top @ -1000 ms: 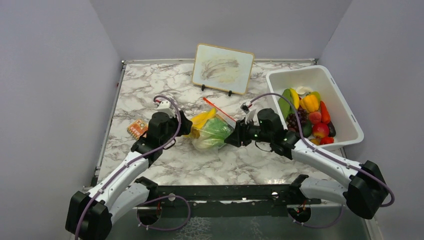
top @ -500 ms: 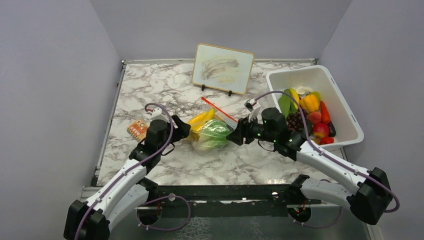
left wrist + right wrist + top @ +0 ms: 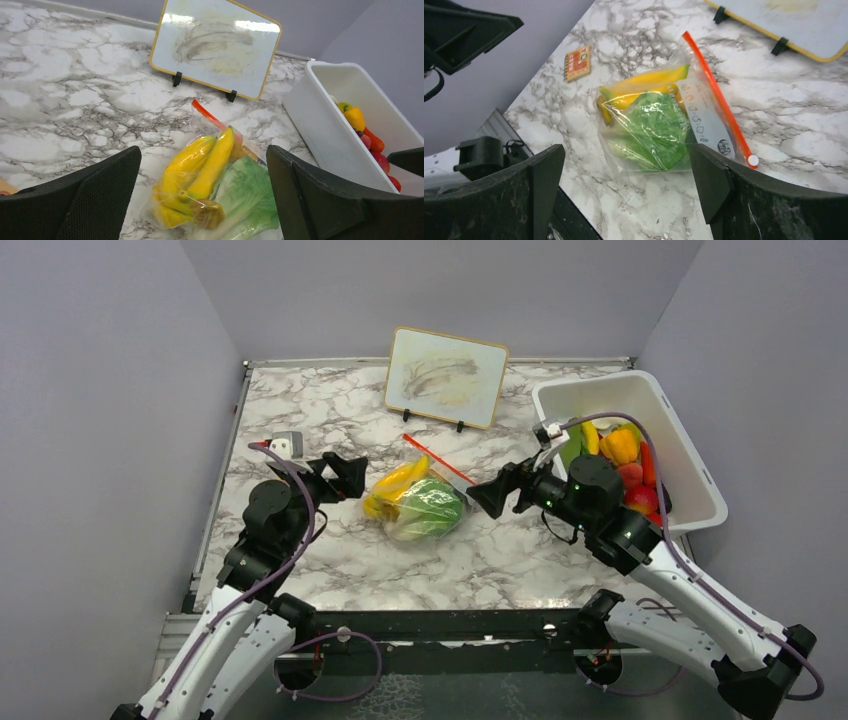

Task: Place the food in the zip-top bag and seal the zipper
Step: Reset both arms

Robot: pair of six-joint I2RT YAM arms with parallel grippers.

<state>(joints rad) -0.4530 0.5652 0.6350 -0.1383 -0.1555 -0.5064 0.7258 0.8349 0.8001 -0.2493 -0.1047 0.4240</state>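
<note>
Both sides of the bag (image 3: pixel 428 512) are let go. The left gripper (image 3: pixel 345 476) is pulled back to the left and raised, the right gripper (image 3: pixel 492 493) is drawn off to the right, and a gap is opened between each and the plastic. Both sets of jaws are spread wide, where a second ago they were closed in on the bag. In the top view the banana (image 3: pixel 396 483) is uncovered, the card (image 3: pixel 576 63) is hidden behind the left arm, and more fruit in the tub (image 3: pixel 700 475) is masked by the right wrist.

Marble table (image 3: pixel 300 410): zip-top bag (image 3: pixel 420 505), white tub (image 3: pixel 600 390), board (image 3: pixel 446 376), card (image 3: pixel 577 63).
</note>
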